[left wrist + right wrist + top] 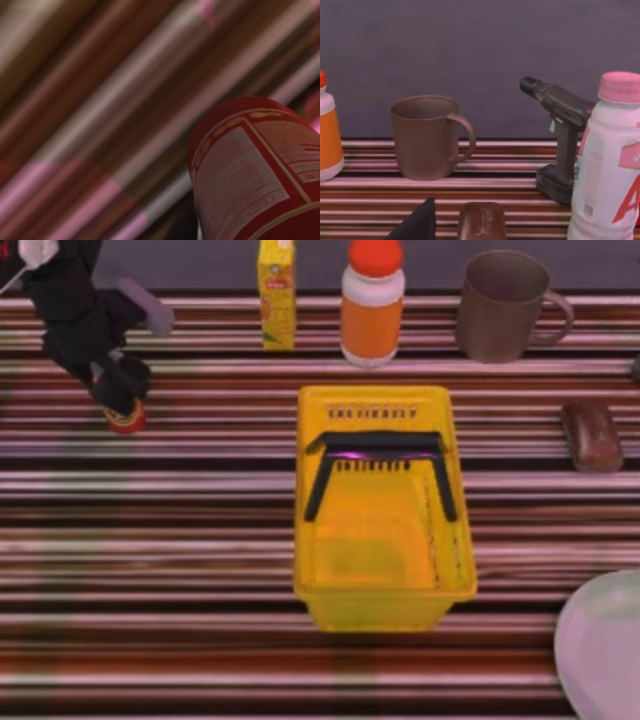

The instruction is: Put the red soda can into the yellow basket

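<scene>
The left gripper [122, 390] stands directly over the red soda can [126, 419] at the far left of the striped table [200, 540]. The gripper body hides the jaws, so I cannot tell if they are clenched on the can or released. In the left wrist view the can [255, 175] fills one corner, with its label very close. From above, only the lower edge of the can shows. The yellow basket [384, 612] stands well apart, in the table's middle, its black handles [378, 445] folded across it. The right gripper is out of view.
</scene>
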